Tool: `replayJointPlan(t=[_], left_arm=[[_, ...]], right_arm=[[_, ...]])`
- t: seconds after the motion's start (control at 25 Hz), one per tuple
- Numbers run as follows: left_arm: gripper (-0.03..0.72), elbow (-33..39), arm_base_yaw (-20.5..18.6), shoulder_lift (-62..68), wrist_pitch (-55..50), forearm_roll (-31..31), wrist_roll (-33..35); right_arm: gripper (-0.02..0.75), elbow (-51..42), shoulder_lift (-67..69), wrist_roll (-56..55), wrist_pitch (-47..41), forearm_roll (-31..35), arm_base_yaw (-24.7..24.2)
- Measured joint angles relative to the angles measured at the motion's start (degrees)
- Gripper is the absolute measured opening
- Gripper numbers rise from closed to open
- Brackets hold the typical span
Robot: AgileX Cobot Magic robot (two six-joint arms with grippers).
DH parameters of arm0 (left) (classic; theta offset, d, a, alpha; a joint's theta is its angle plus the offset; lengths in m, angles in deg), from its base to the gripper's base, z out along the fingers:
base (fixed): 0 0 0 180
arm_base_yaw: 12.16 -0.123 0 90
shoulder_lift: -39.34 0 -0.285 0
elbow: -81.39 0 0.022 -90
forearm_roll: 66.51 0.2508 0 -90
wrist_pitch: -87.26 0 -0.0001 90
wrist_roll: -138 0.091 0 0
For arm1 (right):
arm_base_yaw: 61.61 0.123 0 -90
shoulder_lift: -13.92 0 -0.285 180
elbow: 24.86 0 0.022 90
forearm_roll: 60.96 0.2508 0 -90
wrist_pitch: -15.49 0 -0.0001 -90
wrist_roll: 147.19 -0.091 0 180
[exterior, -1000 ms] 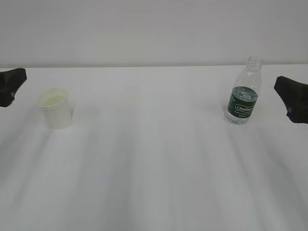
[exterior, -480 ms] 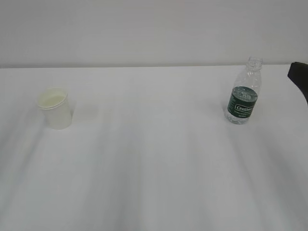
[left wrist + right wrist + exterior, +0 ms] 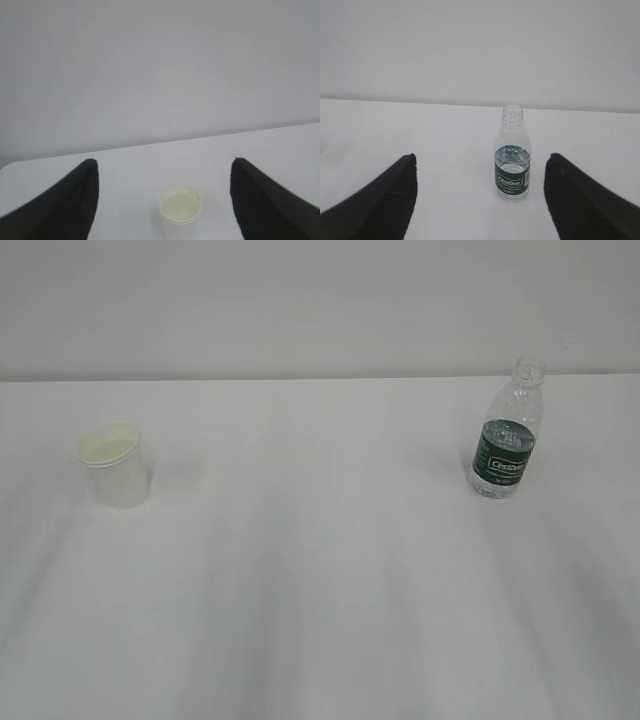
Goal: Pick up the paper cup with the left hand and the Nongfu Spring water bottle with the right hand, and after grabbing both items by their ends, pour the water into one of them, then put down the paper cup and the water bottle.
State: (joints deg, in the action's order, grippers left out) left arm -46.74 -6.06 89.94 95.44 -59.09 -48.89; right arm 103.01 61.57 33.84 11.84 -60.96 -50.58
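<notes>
We see a white table (image 3: 320, 570) that fills the lower part of the exterior view, its top smooth and matte, crossed by faint soft grey shadow streaks that run toward us. Behind it rises a plain pale grey wall (image 3: 320, 300), and the two meet along a straight, slightly darker line. In the left wrist view we find the table's far edge and a rounded corner at the left against the same wall. In the right wrist view the wall again stands bare behind the table.
</notes>
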Motion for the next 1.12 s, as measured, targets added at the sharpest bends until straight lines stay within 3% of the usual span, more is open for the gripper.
replayJointPlan(t=[0.56, 0.8, 1.12], left_arm=[[0.587, 0.0, 0.0, -15.7, -17.82, -0.99, 0.0], [0.587, 0.0, 0.0, -20.86, -21.88, -0.7, -0.09], [0.587, -6.18, 0.0, -25.24, -36.79, -3.76, -0.09]], right_arm=[[0.592, 4.21, -6.07, 0.08, -17.01, -1.84, 0.0], [0.592, 7.95, -7.01, 0.08, -27.61, 0.32, 0.0], [0.592, 9.37, -13.67, 2.07, -39.44, 0.4, 0.0]])
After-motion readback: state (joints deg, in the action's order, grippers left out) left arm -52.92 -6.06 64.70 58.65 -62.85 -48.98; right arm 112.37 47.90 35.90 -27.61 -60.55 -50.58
